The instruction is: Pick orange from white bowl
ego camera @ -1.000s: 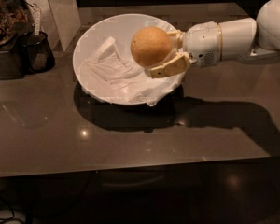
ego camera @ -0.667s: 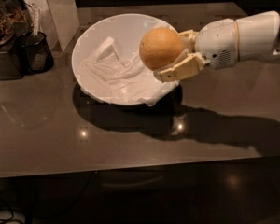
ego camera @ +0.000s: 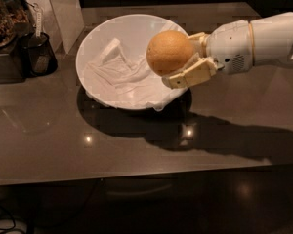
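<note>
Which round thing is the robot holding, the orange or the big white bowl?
The orange. The gripper is shut on it, over the white bowl's right rim. The bowl sits on the dark table, holding only a white cloth.

Gripper [ego camera: 179, 59] aloft, tight around orange [ego camera: 167, 51]

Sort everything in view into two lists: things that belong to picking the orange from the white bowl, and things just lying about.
Belongs to the job:
orange, held at the bowl's right edge
gripper, closed on the orange
white bowl, with its cloth lining

Just lying about:
dark cup, left of the bowl
white upright panel, behind the cup
dark table
</note>
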Tool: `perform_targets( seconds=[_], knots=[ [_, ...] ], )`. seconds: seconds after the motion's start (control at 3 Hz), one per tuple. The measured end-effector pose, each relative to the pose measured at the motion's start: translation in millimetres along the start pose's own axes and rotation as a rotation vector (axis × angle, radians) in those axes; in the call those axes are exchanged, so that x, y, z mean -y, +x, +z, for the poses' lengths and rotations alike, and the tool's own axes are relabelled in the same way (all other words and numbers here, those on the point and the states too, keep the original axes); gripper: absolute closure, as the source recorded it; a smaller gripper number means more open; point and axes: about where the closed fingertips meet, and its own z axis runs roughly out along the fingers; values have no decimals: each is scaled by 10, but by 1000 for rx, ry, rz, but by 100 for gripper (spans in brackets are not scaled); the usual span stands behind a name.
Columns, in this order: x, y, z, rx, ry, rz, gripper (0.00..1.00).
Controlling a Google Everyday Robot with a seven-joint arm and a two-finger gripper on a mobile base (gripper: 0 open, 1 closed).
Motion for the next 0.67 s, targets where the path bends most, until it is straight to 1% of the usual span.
perform_targets(
  seconds=[0.33, 0.67],
  knots=[
    [-293, 38, -290, -30, 73, 62, 100],
    [-293, 31, -281, -30, 71, 61, 100]
  ],
)
